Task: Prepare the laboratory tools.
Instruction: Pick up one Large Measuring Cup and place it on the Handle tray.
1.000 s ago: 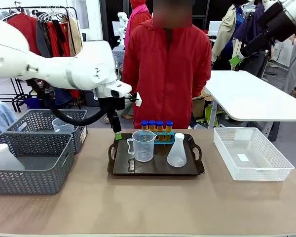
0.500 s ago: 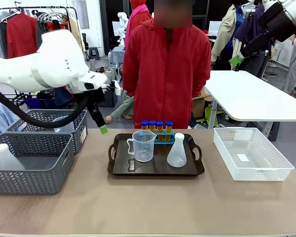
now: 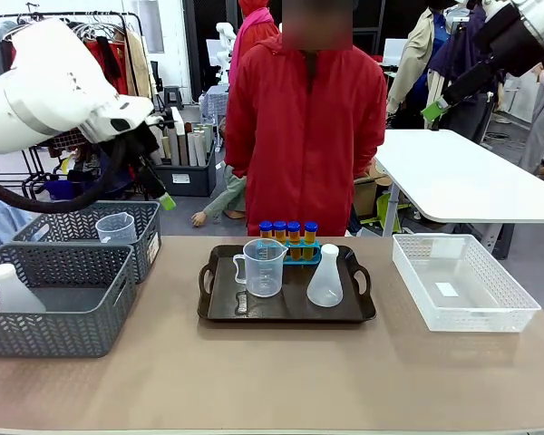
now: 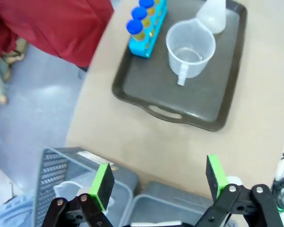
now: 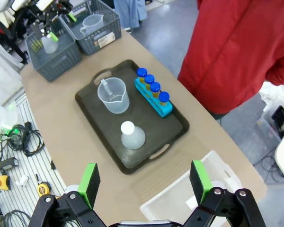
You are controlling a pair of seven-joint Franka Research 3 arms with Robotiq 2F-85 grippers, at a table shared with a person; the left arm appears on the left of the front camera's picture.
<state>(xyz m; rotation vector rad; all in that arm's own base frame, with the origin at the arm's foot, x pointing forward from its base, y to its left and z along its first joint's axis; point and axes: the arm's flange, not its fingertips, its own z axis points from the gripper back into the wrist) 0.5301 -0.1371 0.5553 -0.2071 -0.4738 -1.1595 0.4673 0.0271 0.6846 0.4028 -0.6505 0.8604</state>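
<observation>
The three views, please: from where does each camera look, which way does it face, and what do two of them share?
Front view: sits at the robot's table edge, faces the person across the tray; the left gripper hangs raised.
Left wrist view: high over the grey baskets, looking down between open fingers.
Right wrist view: high above the white mesh bin, right gripper open.
Shared: both wrist views show the measuring jug, test tubes and flask.

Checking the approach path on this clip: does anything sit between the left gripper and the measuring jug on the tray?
Nothing visible does. The left gripper, fingers open, hangs above the far grey basket; bare table lies between there and the jug on the tray.
</observation>
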